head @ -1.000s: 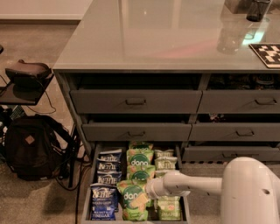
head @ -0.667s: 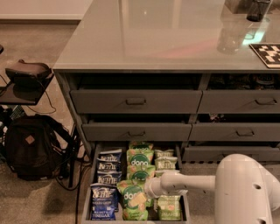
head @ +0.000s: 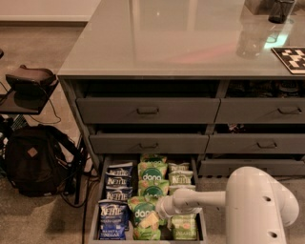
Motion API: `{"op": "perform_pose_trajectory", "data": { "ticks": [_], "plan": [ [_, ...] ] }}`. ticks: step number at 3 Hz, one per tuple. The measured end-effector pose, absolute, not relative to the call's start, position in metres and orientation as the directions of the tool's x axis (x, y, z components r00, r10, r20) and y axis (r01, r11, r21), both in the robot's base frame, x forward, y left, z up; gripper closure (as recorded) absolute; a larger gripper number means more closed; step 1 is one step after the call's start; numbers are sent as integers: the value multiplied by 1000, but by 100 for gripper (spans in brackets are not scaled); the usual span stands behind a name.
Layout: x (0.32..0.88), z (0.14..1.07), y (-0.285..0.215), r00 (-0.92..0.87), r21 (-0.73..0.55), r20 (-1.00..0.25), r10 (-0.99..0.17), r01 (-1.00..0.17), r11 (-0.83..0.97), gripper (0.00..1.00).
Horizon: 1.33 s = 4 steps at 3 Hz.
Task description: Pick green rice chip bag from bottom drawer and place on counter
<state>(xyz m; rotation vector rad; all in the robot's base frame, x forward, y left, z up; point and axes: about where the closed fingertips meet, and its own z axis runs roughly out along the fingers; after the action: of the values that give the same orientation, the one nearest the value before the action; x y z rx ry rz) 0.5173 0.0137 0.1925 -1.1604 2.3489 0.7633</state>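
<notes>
The bottom drawer (head: 95, 217) is pulled open and holds three rows of bags. The middle row has several bright green "dang" rice chip bags: one at the back (head: 152, 172), two in the middle (head: 153, 191) and one at the front (head: 142, 215). My white arm reaches in from the lower right. My gripper (head: 161, 209) sits low over the middle row, at the right edge of the front green rice chip bag. It hides part of that bag. The glossy grey counter (head: 167, 38) spans the cabinet above.
Blue Kettle bags (head: 114, 200) fill the left row and paler green Kettle bags (head: 181, 177) the right row. Drawer fronts (head: 147, 110) sit above. A black backpack (head: 33, 159) and a small stand (head: 28, 82) are on the floor at left. A checkerboard (head: 290, 58) and a dark cup (head: 281, 9) are on the counter's right.
My arm's bulk has shifted a little to the left, and my gripper has sunk slightly toward the front green rice chip bag. The bags have not moved.
</notes>
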Motion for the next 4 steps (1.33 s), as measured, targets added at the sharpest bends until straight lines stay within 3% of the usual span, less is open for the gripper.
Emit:
{"op": "perform_pose_trajectory", "data": {
  "ticks": [2,4],
  "plan": [
    [509,180,19,-581,329,-555,-596,-811,484,0],
    [509,180,19,-581,330,-555,-596,-811,484,42]
  ]
}}
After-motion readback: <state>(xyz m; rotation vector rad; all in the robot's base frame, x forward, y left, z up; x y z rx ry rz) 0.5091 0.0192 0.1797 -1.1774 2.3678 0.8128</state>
